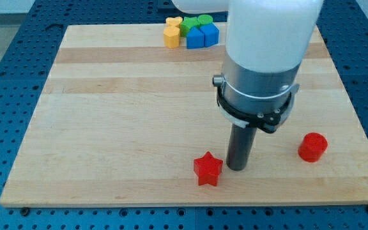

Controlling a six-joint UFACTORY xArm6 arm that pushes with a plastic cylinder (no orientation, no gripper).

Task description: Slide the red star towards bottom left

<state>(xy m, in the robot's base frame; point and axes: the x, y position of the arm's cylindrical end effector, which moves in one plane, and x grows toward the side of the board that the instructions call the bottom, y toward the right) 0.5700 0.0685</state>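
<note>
My tip (237,168) just right of red star (207,169); no jaws on this rod.
Pale wood bench (120,115) on blue pegboard (5,51); red cylinder (312,147) at right, yellow, green, blue blocks (190,31) at top.

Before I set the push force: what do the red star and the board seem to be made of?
Red star: probably plastic or painted wood, uniform matte colour, no glare. Board: light wood, visible grain and plank strips, smooth satin finish. My tip stands just right of the star.
</note>
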